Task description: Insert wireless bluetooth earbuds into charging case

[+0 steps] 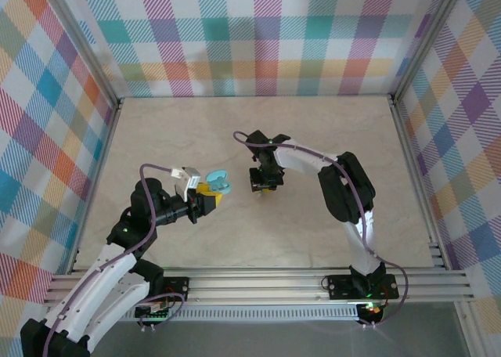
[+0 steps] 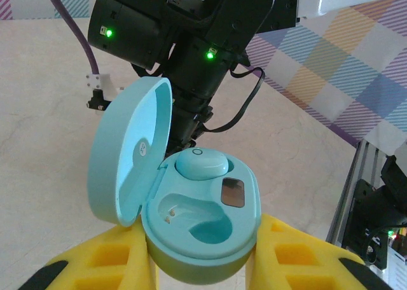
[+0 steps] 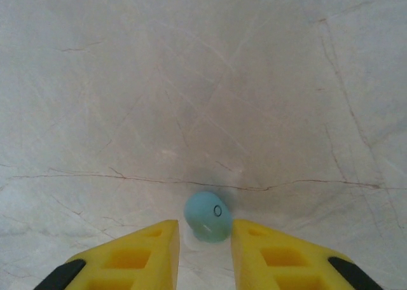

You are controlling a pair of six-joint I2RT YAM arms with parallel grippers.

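Note:
The light-blue charging case (image 2: 191,255) sits between the yellow fingers of my left gripper (image 2: 203,248), which is shut on its base. Its lid (image 2: 127,150) stands open to the left. One earbud (image 2: 201,163) rests in the far socket, and the near socket (image 2: 200,221) holds nothing. From above, the case (image 1: 218,182) is raised mid-table at my left gripper (image 1: 210,191). My right gripper (image 1: 264,185) points down at the table just right of it. A second earbud (image 3: 208,215) sits at the tips of my right gripper (image 3: 205,231), between its closing fingers close to the tabletop.
The right arm's black wrist (image 2: 184,42) hangs close behind the open case. Plaid walls (image 1: 258,36) enclose the marbled tabletop (image 1: 277,127). An aluminium rail (image 1: 258,283) runs along the near edge.

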